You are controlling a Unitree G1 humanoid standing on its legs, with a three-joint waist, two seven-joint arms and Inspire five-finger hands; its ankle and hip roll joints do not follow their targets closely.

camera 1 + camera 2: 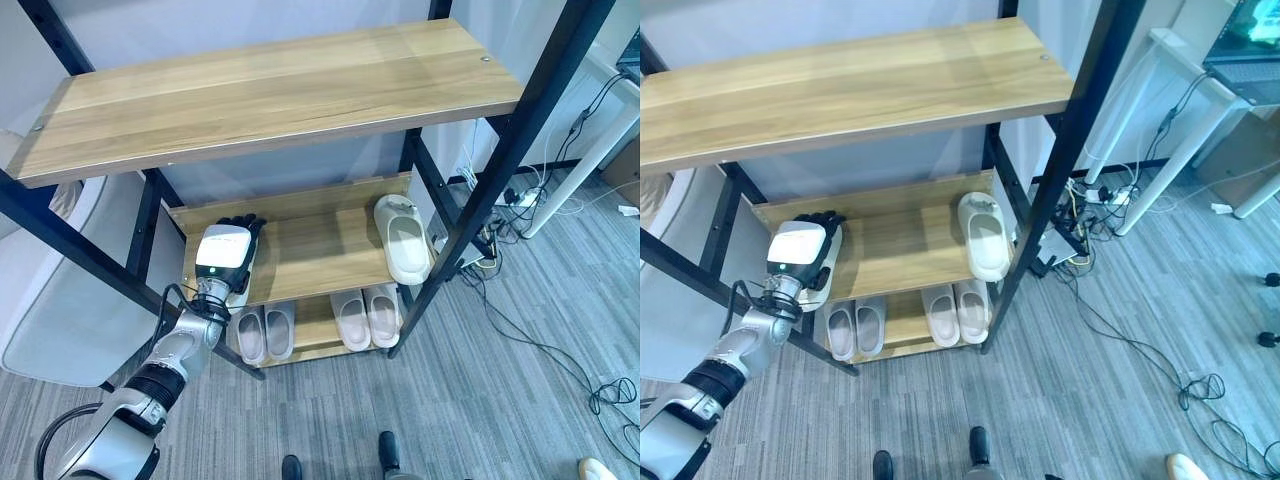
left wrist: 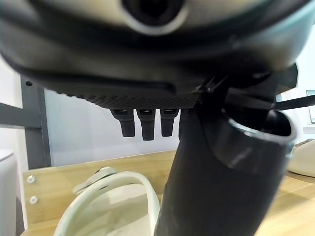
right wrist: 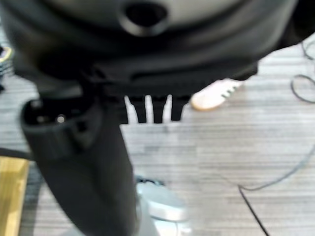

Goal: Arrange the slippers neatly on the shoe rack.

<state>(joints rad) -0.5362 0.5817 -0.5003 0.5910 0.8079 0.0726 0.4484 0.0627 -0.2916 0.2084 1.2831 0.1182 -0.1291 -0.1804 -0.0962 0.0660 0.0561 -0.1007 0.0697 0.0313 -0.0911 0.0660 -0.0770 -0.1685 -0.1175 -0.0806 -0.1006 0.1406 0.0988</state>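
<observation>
The robot's left hand (image 1: 224,252) hovered with fingers straight and relaxed over a pale slipper (image 2: 106,196) at the left end of the shoe rack's middle shelf (image 1: 310,250). The moulded foam-like slipper looked light, springy and a little slick, best taken by its strap or side edge. Its likely mate (image 1: 402,238) lay at the shelf's right end. No legible lettering showed on either.

Off to my right, a white table leg (image 1: 600,150) stands over tangled cables (image 1: 520,200); a person's white shoe (image 3: 214,94) rests on grey carpet (image 1: 500,400).
</observation>
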